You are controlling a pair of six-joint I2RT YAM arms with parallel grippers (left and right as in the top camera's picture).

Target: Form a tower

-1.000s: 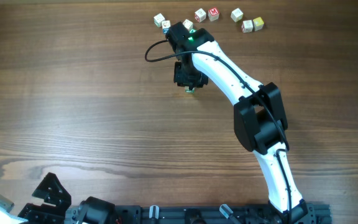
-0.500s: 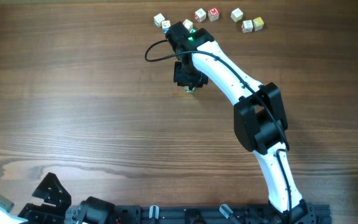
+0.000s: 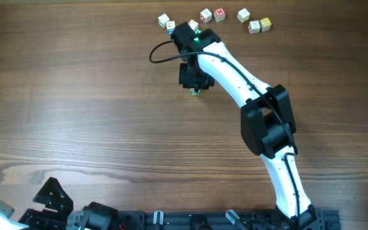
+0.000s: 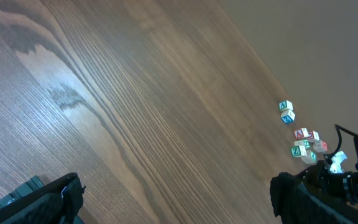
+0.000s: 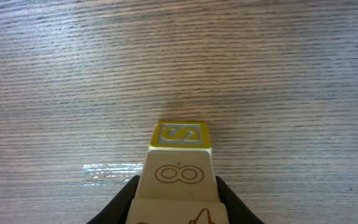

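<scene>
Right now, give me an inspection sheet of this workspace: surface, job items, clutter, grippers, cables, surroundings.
Surface: wood-grain table, a shiny whitish mark left of the tower in the right wrist view.
Job's things: tower, three cubes in line in the right wrist view, a yellow S cube at the far end.
Clutter: loose cubes scattered along the far edge.
Grippers: right gripper shut on the tower; left gripper open, holding nothing.
Cables: black cable loops free beside the right wrist.
Surroundings: plain brown area beyond the table; nothing else seen.

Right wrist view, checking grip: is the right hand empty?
No, the right hand is shut on the tower of lettered cubes.
</scene>
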